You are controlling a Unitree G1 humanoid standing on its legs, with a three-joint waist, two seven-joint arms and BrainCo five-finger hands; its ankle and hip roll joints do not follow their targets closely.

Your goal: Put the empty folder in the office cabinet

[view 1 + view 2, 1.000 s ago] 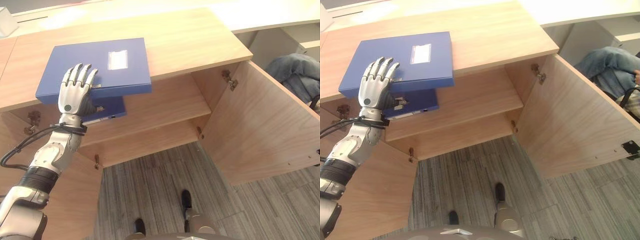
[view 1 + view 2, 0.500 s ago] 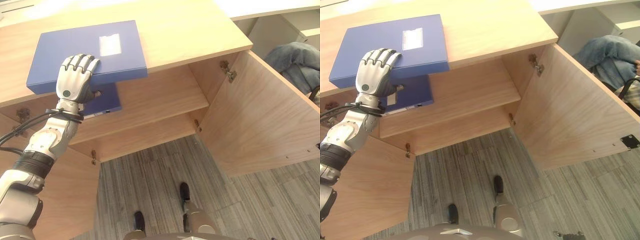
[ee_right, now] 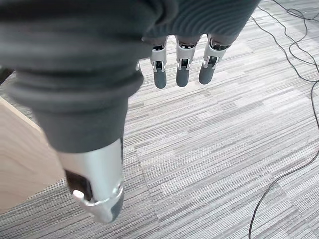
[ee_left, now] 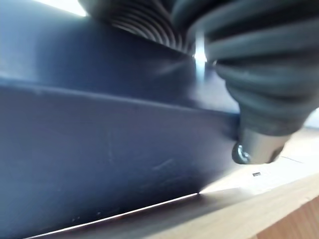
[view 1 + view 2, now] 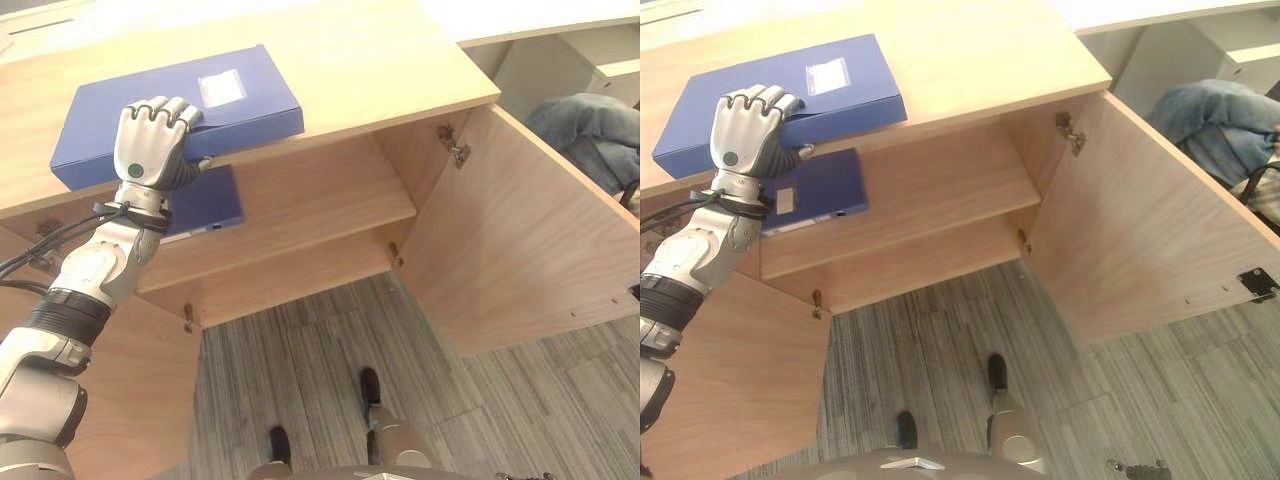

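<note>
Two blue folders are seen: a flat, stiff blue box folder (image 5: 180, 115) lies on the wooden cabinet top (image 5: 380, 70), its near edge clasped by the curled left hand (image 5: 152, 145); it is judged light and rigid, best held at that edge. Below the hand, a second blue folder (image 5: 205, 200) crowds the shelf (image 5: 320, 200). The right hand (image 3: 182, 64) hangs relaxed over the carpet.

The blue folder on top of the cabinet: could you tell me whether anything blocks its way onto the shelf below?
Partly. A second blue folder already lies on the shelf's left end, under the left hand gripping the top folder. The shelf's right part is bare, doors open.
</note>
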